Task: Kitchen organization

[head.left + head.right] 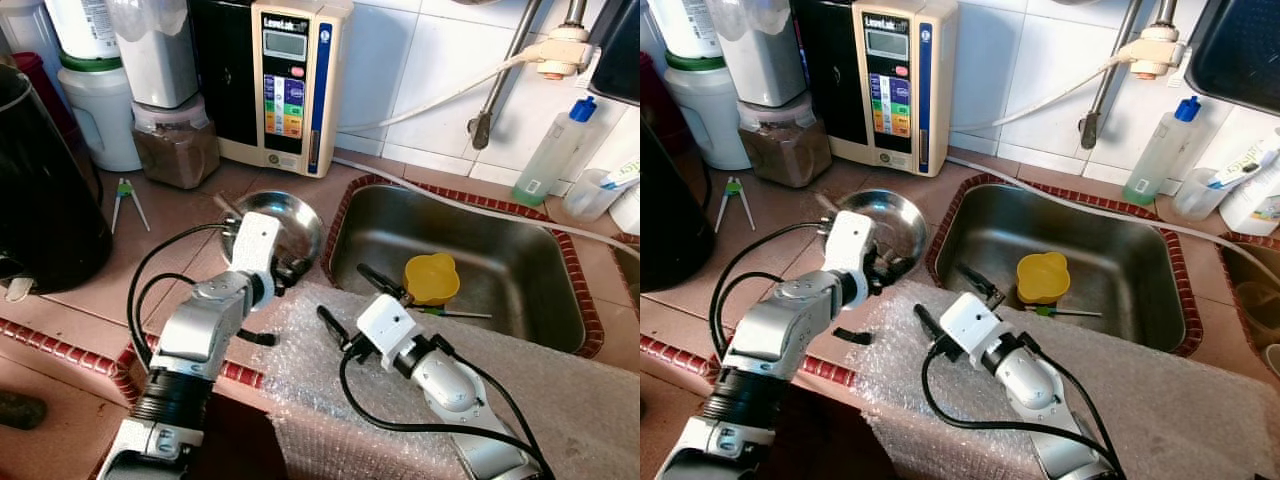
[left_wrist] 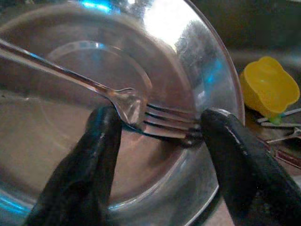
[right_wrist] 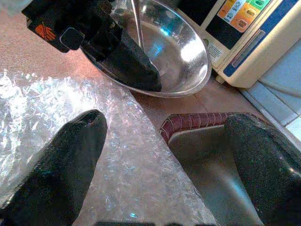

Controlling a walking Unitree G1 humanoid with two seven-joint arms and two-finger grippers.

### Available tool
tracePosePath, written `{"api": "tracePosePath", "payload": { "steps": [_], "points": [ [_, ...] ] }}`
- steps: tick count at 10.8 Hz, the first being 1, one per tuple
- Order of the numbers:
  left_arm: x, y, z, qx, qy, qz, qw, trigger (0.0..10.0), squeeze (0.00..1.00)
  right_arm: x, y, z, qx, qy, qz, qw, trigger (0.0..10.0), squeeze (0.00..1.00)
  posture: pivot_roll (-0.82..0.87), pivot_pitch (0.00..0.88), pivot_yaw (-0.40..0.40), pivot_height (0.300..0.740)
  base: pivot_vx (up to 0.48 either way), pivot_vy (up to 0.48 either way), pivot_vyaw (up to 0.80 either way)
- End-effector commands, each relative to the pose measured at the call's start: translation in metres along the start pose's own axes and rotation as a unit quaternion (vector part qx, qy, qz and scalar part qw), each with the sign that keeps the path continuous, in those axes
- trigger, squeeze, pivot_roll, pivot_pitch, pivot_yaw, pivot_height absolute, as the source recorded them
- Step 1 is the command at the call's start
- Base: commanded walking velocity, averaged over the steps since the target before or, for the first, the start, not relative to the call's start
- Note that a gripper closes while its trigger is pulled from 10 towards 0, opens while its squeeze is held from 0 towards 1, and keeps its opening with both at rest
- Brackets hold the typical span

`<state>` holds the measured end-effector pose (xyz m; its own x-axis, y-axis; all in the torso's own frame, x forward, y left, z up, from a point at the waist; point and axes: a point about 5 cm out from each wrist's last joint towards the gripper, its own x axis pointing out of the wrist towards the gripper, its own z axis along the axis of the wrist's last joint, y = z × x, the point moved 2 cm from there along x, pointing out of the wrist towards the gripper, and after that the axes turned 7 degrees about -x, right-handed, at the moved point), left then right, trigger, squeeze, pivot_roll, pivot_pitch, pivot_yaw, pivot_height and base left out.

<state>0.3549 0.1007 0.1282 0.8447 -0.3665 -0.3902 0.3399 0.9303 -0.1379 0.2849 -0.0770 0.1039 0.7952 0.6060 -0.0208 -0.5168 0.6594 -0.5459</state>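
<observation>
A shiny steel bowl point(image 1: 298, 222) sits on the tiled counter left of the sink point(image 1: 470, 225). A fork point(image 2: 136, 106) lies in it, handle leaning over the far rim. My left gripper point(image 2: 160, 136) reaches into the bowl, open, its black fingers point(image 2: 94, 155) standing either side of the fork's head and close against it. My right gripper point(image 1: 356, 302) hovers open over the bubble wrap point(image 1: 330, 370) at the sink's near left corner, nothing between its fingers point(image 3: 70, 155). A yellow cup point(image 1: 432, 277) stands in the sink.
A cream water ioniser point(image 1: 285, 80), jars and stacked plastic containers stand along the back wall. A large black pot point(image 1: 40, 190) is at far left. Green tongs point(image 1: 125, 195) lie on the counter. A thin utensil point(image 1: 455, 314) lies by the cup; a blue-capped bottle point(image 1: 555, 150) stands behind the sink.
</observation>
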Motion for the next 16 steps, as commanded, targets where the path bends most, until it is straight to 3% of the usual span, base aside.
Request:
{"api": "tracePosePath", "payload": {
  "steps": [1,7,10,12,13,14,15,16],
  "points": [
    [0.002,0.008,-0.012,-0.001,0.028,0.021,0.999,0.0,0.00,-0.002,-0.005,0.002,-0.005,-0.001,-0.005,1.000,10.0,0.29,0.15,0.000,-0.047,0.740,0.000,0.000,0.00],
    [-0.001,0.030,-0.007,0.028,0.021,0.043,0.998,0.0,0.00,-0.001,-0.004,0.001,-0.006,0.001,-0.008,1.000,10.0,0.23,0.16,0.000,-0.042,0.740,0.000,0.000,0.00],
    [-0.001,0.033,-0.005,0.031,0.014,0.048,0.998,0.0,0.00,-0.001,-0.006,0.001,-0.008,0.001,-0.008,1.000,10.0,0.22,0.16,0.000,-0.046,0.740,0.000,0.000,0.00],
    [-0.002,0.027,0.000,0.094,0.005,0.022,0.995,0.0,0.00,-0.001,-0.007,0.000,-0.011,0.002,-0.008,1.000,10.0,0.22,0.16,0.000,-0.050,0.740,0.000,0.000,0.00],
    [-0.001,0.022,0.003,0.119,0.000,0.007,0.993,1.1,0.00,-0.001,-0.007,0.000,-0.011,0.002,-0.008,1.000,10.0,0.22,0.16,0.000,-0.051,0.740,0.000,0.000,0.00],
    [-0.003,0.015,0.017,0.178,-0.020,-0.020,0.984,10.0,0.00,0.000,-0.007,0.000,-0.012,0.001,-0.007,1.000,10.0,0.23,0.16,0.000,-0.051,0.740,0.000,0.000,0.00],
    [-0.004,0.012,0.025,0.210,-0.028,-0.033,0.977,10.0,1.00,0.000,-0.007,0.000,-0.013,0.002,-0.007,1.000,10.0,0.22,0.16,0.000,-0.055,0.740,0.000,0.000,0.00],
    [-0.005,0.011,0.031,0.228,-0.029,-0.040,0.972,10.0,1.00,-0.001,-0.008,0.000,-0.013,0.002,-0.008,1.000,10.0,0.22,0.17,0.000,-0.056,0.740,0.000,0.000,0.00]
  ]
}}
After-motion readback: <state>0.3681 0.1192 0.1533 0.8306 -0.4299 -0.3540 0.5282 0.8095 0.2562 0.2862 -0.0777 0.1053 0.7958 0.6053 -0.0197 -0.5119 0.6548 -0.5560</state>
